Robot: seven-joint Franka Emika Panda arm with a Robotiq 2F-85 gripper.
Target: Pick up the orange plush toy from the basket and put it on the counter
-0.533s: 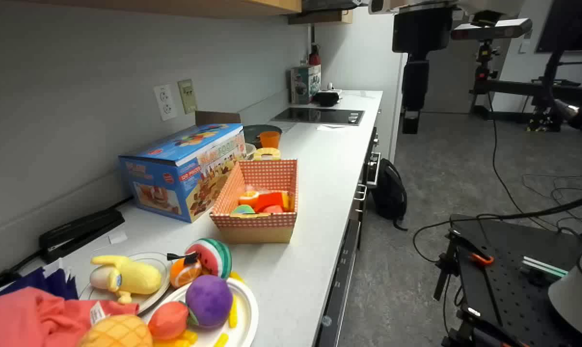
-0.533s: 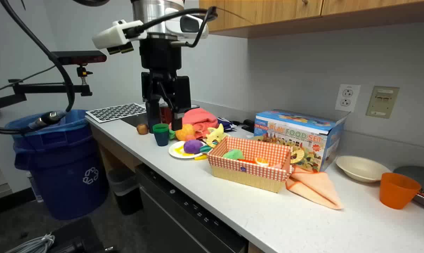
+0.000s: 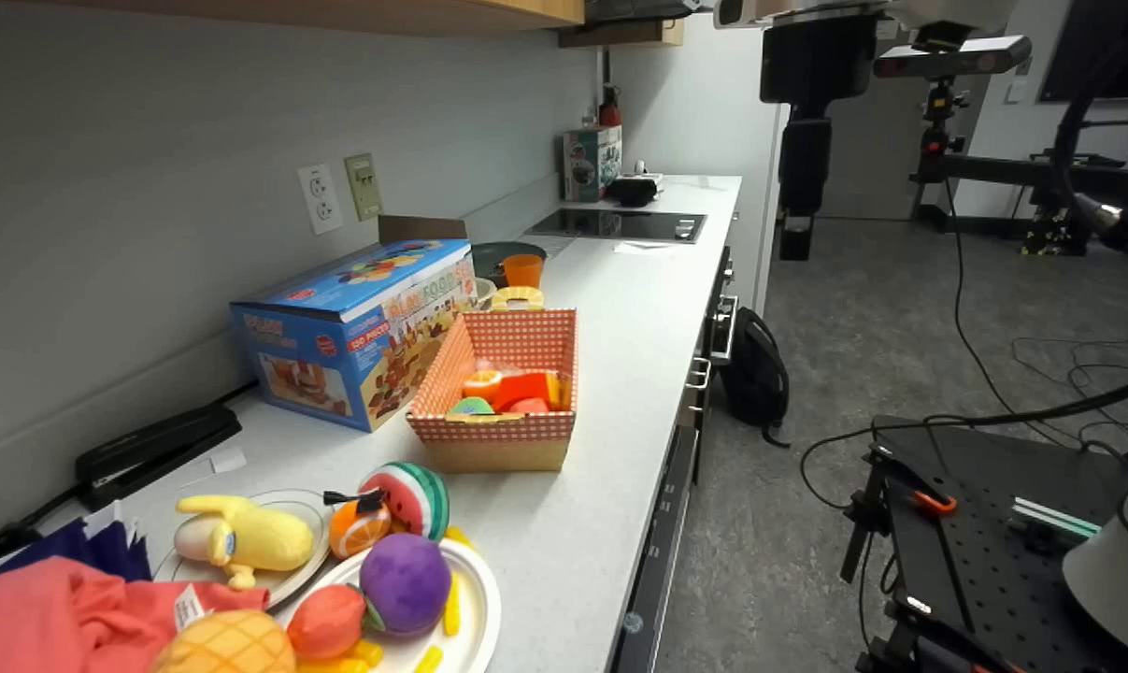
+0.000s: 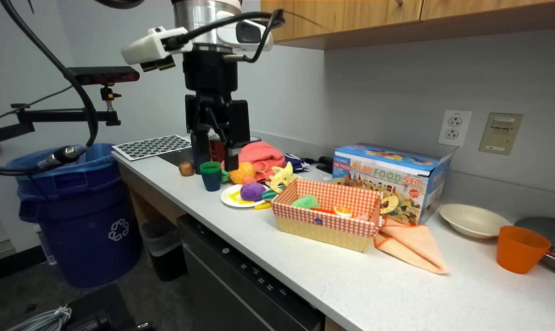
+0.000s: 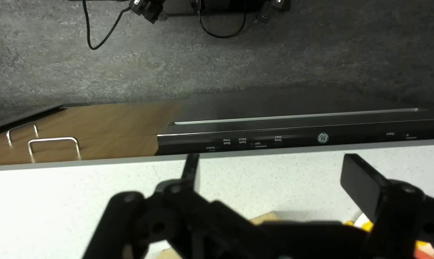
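The basket, with a red checked lining, stands on the white counter in both exterior views. Inside it lies an orange toy with a pale cut face, which also shows in an exterior view. Beside it are red and green toys. My gripper is open and empty, high up and apart from the basket; it hangs past the counter's front side in an exterior view. In the wrist view the fingers are wide apart, and only corners of the basket show behind them.
A blue play food box stands beside the basket. Plates with plush toys, including a purple one and a watermelon, lie nearby. A peach napkin, a bowl and an orange cup are on the basket's other side.
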